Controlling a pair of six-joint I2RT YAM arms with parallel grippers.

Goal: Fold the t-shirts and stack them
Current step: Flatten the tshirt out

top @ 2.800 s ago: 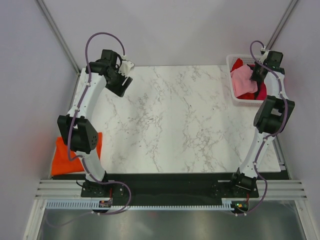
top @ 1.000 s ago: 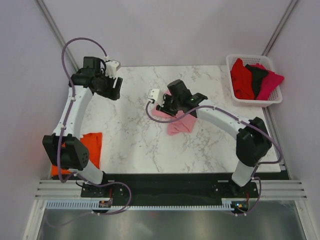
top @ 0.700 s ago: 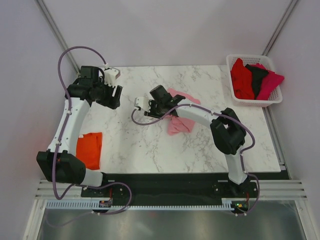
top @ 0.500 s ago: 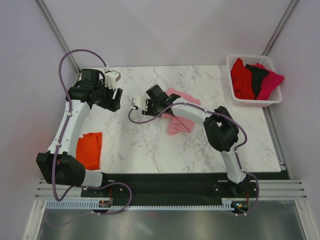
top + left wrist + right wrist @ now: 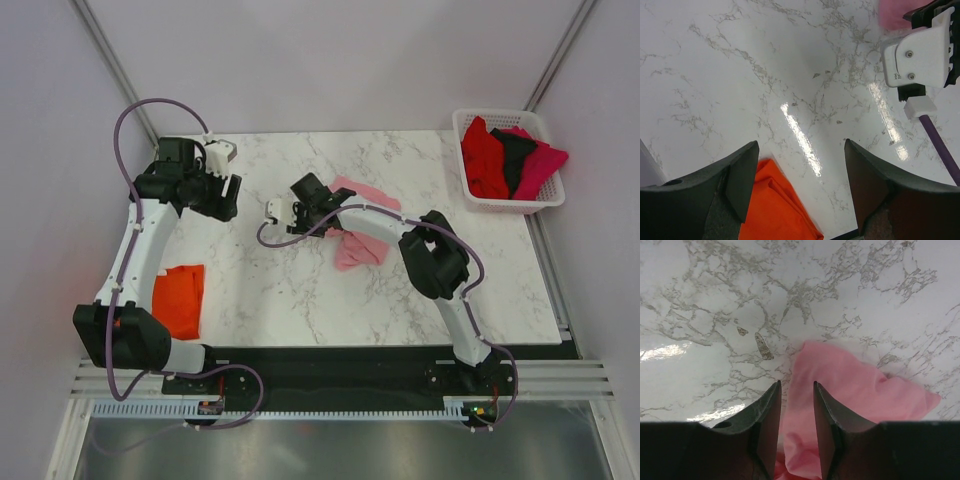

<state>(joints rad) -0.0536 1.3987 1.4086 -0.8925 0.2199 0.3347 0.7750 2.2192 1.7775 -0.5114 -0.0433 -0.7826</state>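
As it hovers above the worktop [image 5: 740, 75], left claw [image 5: 800, 150]: spread wide, empty; orange t-shirt [image 5: 775, 210] below. Right claw [image 5: 796, 387]: partly open, closing over light pink t-shirt [image 5: 855, 385], crumpled on marble.

Overhead view, close wrist views sharing pink t-shirt [image 5: 850, 385]

I've got a white marble-pattern tabletop [image 5: 300, 290] with grey veins; the left wrist view shows glare streaks on it. A white slotted plastic basket [image 5: 505, 206] sits at its far right corner. A black strip [image 5: 340, 355] runs along the near edge, then aluminium rails [image 5: 330, 378] and a white slotted cable duct [image 5: 330, 408]. Pale grey walls [image 5: 330, 60], with metal struts [image 5: 112, 62] in the far corners.
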